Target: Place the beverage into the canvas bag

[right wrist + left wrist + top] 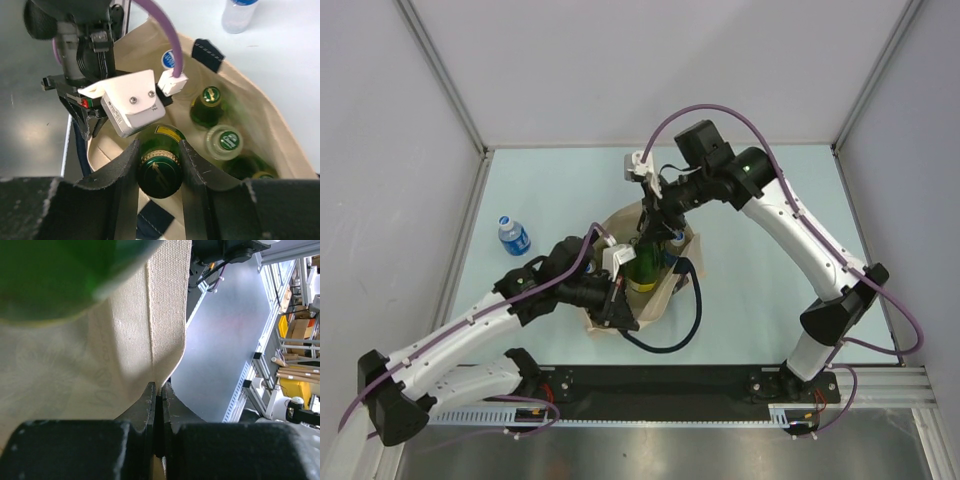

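Observation:
The beige canvas bag (665, 300) stands open mid-table, with its navy handle looped to the right. My right gripper (655, 228) is above its mouth, shut on the neck of a green glass bottle (642, 266) that it is lowering into the bag. In the right wrist view my right gripper (159, 156) has a finger on each side of the bottle's neck, below the dark green cap (159, 174). My left gripper (618, 302) is shut on the bag's near-left rim. In the left wrist view it (160, 390) pinches the canvas (115, 355).
Several more capped bottles (206, 101) (223, 141) stand inside the bag (265, 120). A small water bottle with a blue label (513, 236) stands on the table to the bag's left. The left wrist's white camera block (131, 102) is close beside the held bottle.

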`<state>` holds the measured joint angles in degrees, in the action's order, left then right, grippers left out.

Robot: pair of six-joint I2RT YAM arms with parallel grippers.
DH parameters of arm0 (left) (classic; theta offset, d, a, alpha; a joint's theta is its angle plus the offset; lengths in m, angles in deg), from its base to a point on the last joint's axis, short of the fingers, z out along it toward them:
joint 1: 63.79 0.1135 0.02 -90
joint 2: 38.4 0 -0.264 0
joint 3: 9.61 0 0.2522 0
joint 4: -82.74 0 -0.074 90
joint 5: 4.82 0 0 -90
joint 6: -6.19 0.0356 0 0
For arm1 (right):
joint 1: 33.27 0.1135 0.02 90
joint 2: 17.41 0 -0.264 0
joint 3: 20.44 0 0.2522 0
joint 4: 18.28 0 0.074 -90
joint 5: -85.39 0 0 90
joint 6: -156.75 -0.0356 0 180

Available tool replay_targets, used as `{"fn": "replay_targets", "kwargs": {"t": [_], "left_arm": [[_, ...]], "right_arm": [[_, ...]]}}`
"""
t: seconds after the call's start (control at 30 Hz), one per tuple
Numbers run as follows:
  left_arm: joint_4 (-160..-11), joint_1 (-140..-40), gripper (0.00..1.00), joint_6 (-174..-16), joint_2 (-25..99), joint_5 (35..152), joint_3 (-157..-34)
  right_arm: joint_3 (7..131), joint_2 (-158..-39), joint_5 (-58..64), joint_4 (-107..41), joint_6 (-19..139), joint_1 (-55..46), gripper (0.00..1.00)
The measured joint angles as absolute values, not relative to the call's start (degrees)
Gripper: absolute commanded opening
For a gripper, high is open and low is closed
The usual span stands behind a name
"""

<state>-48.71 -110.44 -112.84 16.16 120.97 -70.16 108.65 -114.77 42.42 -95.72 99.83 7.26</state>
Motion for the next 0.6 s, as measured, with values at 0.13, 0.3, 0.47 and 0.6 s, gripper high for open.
{"fn": "replay_targets", "kwargs": {"t": [0.13,0.3,0.47,0.6], "left_arm": [[-48.69,-110.44,0.00,-112.87,15.13,119.87,-70.55],[-48.75,-110.44,0.00,-112.91,13.63,118.41,-70.75],[-48.89,-110.44,0.00,-112.97,12.12,116.73,-70.86],[-48.86,-110.44,0.00,-112.97,11.79,116.11,-71.40]], "right_arm": [[105.05,-114.77,41.61,-93.68,99.78,8.97,0.00],[99.69,-114.77,38.26,-90.32,99.78,10.87,0.00],[92.30,-114.75,33.28,-84.99,99.98,12.42,0.00],[86.58,-114.42,28.58,-80.55,101.31,13.69,0.00]]}}
